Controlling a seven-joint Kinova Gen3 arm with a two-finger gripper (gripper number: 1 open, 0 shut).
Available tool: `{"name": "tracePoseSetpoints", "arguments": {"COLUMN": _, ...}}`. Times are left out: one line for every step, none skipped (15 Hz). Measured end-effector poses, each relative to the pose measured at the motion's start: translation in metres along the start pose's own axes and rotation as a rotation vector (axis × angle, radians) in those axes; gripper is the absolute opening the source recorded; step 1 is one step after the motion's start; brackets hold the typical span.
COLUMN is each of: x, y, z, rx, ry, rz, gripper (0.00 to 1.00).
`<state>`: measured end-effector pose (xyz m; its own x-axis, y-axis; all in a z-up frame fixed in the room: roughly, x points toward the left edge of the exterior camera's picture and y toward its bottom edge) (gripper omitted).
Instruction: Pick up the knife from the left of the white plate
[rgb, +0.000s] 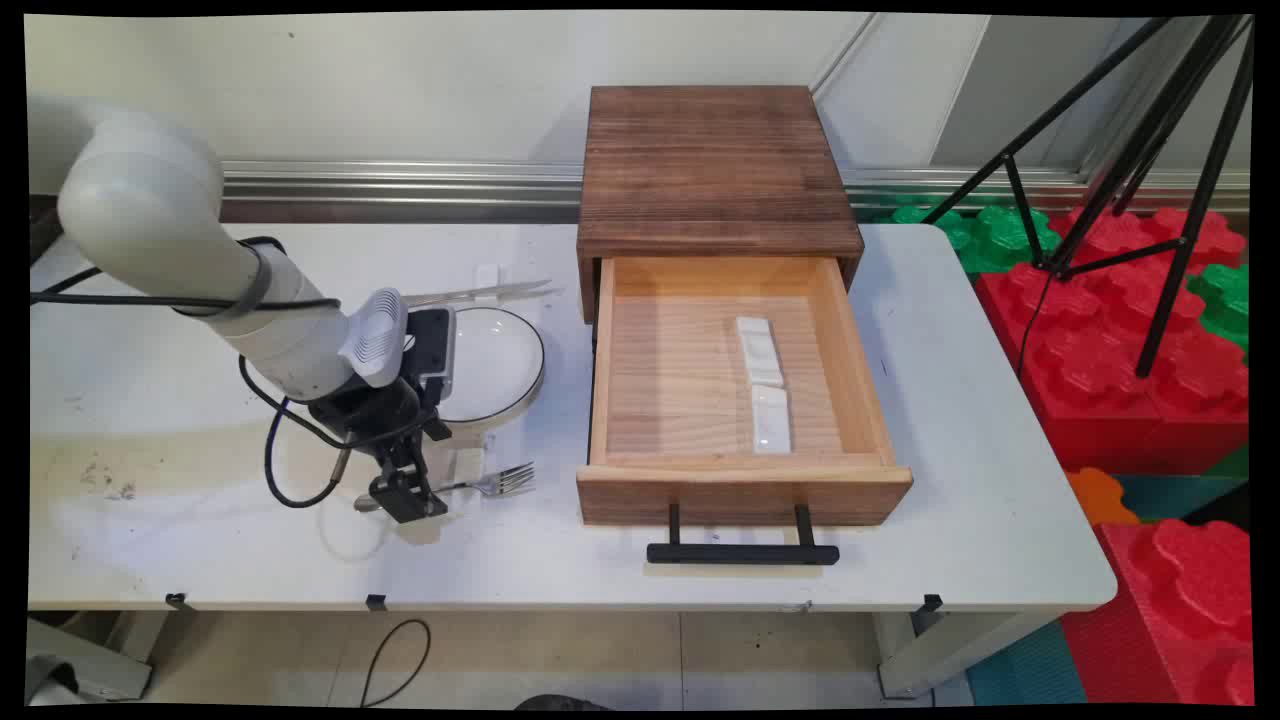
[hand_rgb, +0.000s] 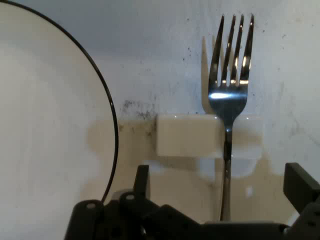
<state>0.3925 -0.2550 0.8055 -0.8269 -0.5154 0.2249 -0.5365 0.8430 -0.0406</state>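
Gripper: I am seeing the gripper (rgb: 405, 495) low over the table (rgb: 960, 480), right at the handle end of the fork (rgb: 497, 482). In the hand view its 2 fingers are standing wide apart, 1 on each side of the handle, so it is released and gripping nothing.
Fork: it is lying with its neck propped on a small white rest (hand_rgb: 187, 135), tines pointing toward the drawer (rgb: 740, 400). I think the rest is keeping the tines off the table.
Plate: the white plate (rgb: 495, 365) with a dark rim is sitting just behind the fork.
Drawer: it is standing pulled open, with 2 white rests (rgb: 765, 385) lying inside.
Views: only the hand view is showing the finger gap; only the main view is showing the drawer and, probably, a knife behind the plate.
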Motion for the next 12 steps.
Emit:
{"name": "tracePoseSetpoints", "arguments": {"x": -0.001, "y": -0.001, "z": -0.003, "rx": 0.003, "ry": 0.003, "rz": -0.003, "gripper": 1.00}}
{"name": "tracePoseSetpoints", "arguments": {"x": -0.002, "y": -0.002, "z": -0.008, "rx": 0.010, "ry": 0.007, "rz": -0.007, "gripper": 1.00}}
{"name": "tracePoseSetpoints", "arguments": {"x": -0.003, "y": -0.003, "z": -0.012, "rx": 0.013, "ry": 0.009, "rz": -0.008, "gripper": 1.00}}
{"name": "tracePoseSetpoints", "arguments": {"x": -0.005, "y": -0.004, "z": -0.015, "rx": 0.018, "ry": 0.012, "rz": -0.010, "gripper": 1.00}}
{"name": "tracePoseSetpoints", "arguments": {"x": -0.006, "y": -0.006, "z": -0.020, "rx": 0.023, "ry": 0.015, "rz": -0.012, "gripper": 1.00}}
{"name": "tracePoseSetpoints", "arguments": {"x": -0.009, "y": -0.008, "z": -0.027, "rx": 0.031, "ry": 0.020, "rz": -0.015, "gripper": 1.00}}
{"name": "tracePoseSetpoints", "arguments": {"x": -0.011, "y": -0.011, "z": -0.034, "rx": 0.039, "ry": 0.027, "rz": -0.020, "gripper": 1.00}}
{"name": "tracePoseSetpoints", "arguments": {"x": -0.014, "y": -0.013, "z": -0.040, "rx": 0.046, "ry": 0.034, "rz": -0.027, "gripper": 1.00}}
{"name": "tracePoseSetpoints", "arguments": {"x": -0.017, "y": -0.016, "z": -0.047, "rx": 0.055, "ry": 0.045, "rz": -0.035, "gripper": 1.00}}
{"name": "tracePoseSetpoints", "arguments": {"x": -0.020, "y": -0.019, "z": -0.054, "rx": 0.063, "ry": 0.055, "rz": -0.046, "gripper": 1.00}}
{"name": "tracePoseSetpoints", "arguments": {"x": -0.023, "y": -0.021, "z": -0.061, "rx": 0.071, "ry": 0.062, "rz": -0.054, "gripper": 1.00}}
{"name": "tracePoseSetpoints", "arguments": {"x": -0.028, "y": -0.024, "z": -0.068, "rx": 0.080, "ry": 0.069, "rz": -0.064, "gripper": 1.00}}
